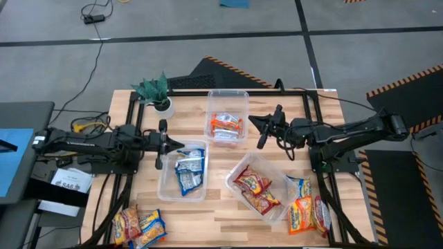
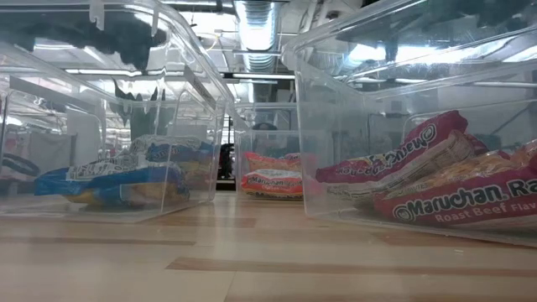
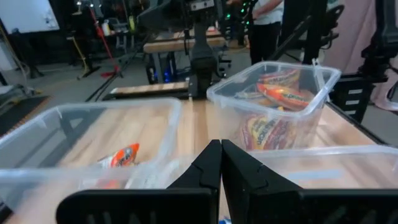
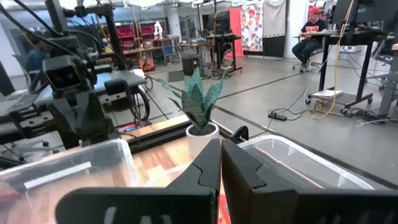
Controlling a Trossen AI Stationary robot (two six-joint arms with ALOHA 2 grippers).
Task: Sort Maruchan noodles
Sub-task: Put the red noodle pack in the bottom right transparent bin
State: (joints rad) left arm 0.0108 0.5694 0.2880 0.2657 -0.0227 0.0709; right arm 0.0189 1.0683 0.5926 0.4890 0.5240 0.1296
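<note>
Note left pincer (image 1: 181,145) closed, empty, above rim of clear plastic bin (image 1: 165,188) holding blue-white noodle packets (image 1: 188,170). Right pincer (image 1: 253,121) closed, empty, beside bin with orange packets (image 1: 225,126). Loose packets (image 1: 138,226) at front bench (image 1: 214,214) edge corners.

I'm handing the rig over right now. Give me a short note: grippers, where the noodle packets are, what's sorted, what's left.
Left gripper: shut, empty, above the blue-packet bin.
Right gripper: fingers together, empty, beside the orange-packet bin.
Done: blue packets in the left bin, orange packets in the far bin, red packets in the right bin.
Left: loose packets at the near left edge and near right edge of the table.
</note>
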